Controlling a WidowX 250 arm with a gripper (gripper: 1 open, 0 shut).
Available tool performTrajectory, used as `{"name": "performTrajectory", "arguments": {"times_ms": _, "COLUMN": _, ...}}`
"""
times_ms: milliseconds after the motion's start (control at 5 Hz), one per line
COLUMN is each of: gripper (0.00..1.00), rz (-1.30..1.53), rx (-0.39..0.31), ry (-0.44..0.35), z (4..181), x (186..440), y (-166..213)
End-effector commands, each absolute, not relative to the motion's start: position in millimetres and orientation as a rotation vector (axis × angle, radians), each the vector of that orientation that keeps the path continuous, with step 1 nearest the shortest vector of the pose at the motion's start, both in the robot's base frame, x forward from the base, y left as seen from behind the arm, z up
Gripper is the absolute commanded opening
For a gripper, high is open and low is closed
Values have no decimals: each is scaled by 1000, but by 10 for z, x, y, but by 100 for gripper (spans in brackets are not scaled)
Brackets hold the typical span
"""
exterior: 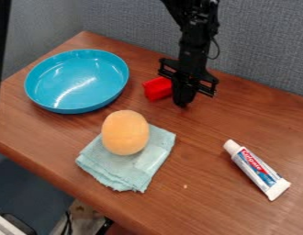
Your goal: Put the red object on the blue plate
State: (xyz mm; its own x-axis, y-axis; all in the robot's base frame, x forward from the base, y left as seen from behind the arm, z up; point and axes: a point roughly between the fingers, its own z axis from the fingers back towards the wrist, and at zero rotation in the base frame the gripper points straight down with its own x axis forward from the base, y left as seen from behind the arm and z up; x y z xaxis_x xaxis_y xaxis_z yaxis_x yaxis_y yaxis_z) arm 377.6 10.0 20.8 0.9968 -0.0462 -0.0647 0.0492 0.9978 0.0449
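- The gripper (183, 99) was clenched at the red block (158, 88)'s right end — any hold couldn't be told.
- A safe lift needed reopening, centring over the block, then squeezing evenly.

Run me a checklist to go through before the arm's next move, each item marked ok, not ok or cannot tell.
1. Gripper at the red block: ok, at its right-hand end in the picture.
2. Jaws shut: ok.
3. Block firmly gripped: cannot tell, the dark fingers may hide part of that end.
4. Blue plate right side up to receive it: ok.
5. Block on the plate: not ok, it lies outside, to the right in the picture.
6. Orange ball and toothpaste tube off the direct line from block to plate: ok.
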Motion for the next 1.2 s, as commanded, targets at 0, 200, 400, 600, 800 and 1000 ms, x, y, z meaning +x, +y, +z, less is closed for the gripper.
{"name": "performTrajectory", "arguments": {"times_ms": 0, "gripper": 100, "rz": -31, "rx": 44, "ry": 23, "z": 352, "x": 3814, "y": 158}}
{"name": "performTrajectory", "arguments": {"times_ms": 200, "gripper": 100, "rz": -29, "rx": 38, "ry": 25, "z": 339, "x": 3808, "y": 148}}
{"name": "performTrajectory", "arguments": {"times_ms": 400, "gripper": 0, "rz": -26, "rx": 39, "ry": 23, "z": 348, "x": 3801, "y": 145}}
{"name": "performTrajectory", "arguments": {"times_ms": 600, "gripper": 0, "rz": -23, "rx": 40, "ry": 19, "z": 359, "x": 3794, "y": 141}}
{"name": "performTrajectory", "arguments": {"times_ms": 800, "gripper": 100, "rz": -20, "rx": 36, "ry": 21, "z": 354, "x": 3783, "y": 137}}
{"name": "performTrajectory", "arguments": {"times_ms": 1000, "gripper": 100, "rz": -17, "rx": 33, "ry": 23, "z": 352, "x": 3773, "y": 142}}
